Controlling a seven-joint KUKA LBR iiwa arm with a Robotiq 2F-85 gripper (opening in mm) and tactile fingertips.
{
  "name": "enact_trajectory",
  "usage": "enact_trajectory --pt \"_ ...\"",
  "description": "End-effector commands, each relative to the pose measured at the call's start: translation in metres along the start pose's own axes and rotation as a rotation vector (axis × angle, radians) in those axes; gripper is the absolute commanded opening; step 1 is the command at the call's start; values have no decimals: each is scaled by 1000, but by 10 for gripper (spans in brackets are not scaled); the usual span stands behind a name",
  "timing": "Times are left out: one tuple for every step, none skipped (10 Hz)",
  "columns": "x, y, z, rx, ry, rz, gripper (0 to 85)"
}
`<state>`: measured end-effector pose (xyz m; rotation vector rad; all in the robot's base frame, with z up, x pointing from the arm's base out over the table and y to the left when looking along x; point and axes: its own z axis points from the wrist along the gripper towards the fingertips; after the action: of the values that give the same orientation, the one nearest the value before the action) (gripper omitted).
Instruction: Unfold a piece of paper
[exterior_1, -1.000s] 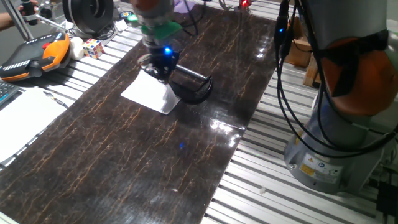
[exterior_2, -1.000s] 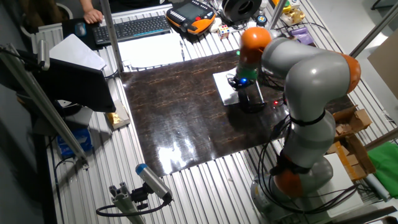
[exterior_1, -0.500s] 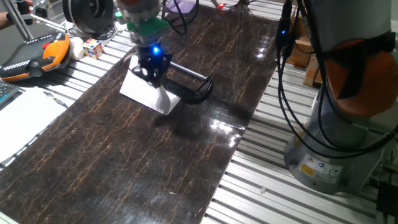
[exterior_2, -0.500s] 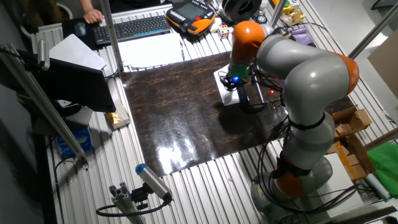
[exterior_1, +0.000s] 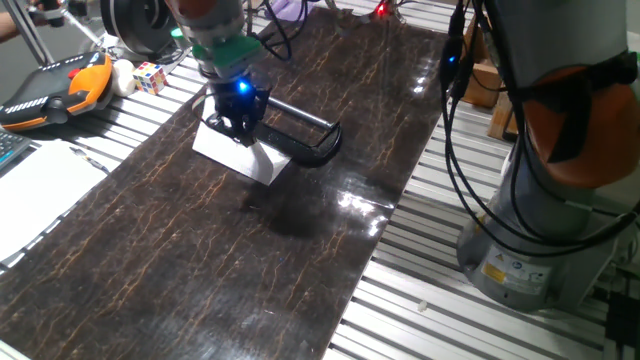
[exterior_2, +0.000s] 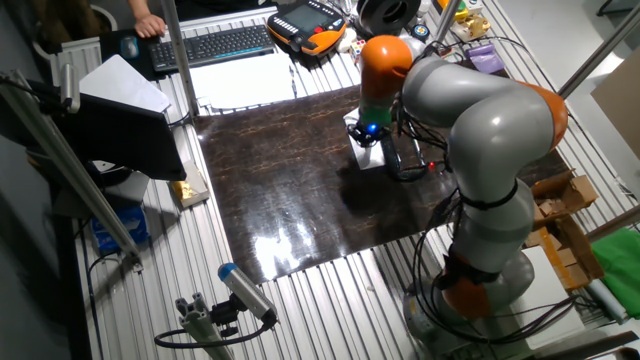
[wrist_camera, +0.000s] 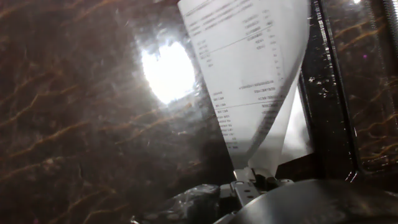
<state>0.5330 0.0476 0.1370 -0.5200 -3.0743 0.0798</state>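
One sheet matters here: your piece of paper is held over the dark marbled table, near its far end, just beside the black clamp with the long bar. Your gripper sits right over the paper, a blue light glowing on the hand. In the hand view you can see the fingers pinched shut on the paper's corner, and the upper flap rises from them, curved and lifted off the table, with lines of fine print on its inner face. The rest of the sheet bends down toward the table. From the other fixed view your gripper hides most of the paper. Off the table's far edge you have an orange handheld controller and a coloured puzzle cube.
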Motion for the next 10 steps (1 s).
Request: enact_trajectory --pt "0 0 0 4 -12 -22 10" --pt "0 0 0 -4 -11 -54 10" --pt "0 0 0 -43 22 -74 10" --pt "0 0 0 -45 28 -71 10" --pt "0 0 0 -39 30 -58 10" --pt "0 4 -1 -43 46 -32 10" --pt "1 16 -3 -52 54 -19 10" --pt "4 31 -3 -56 55 1 10" --pt "8 46 -4 -58 53 24 10" --pt "12 61 -9 -62 58 59 10"
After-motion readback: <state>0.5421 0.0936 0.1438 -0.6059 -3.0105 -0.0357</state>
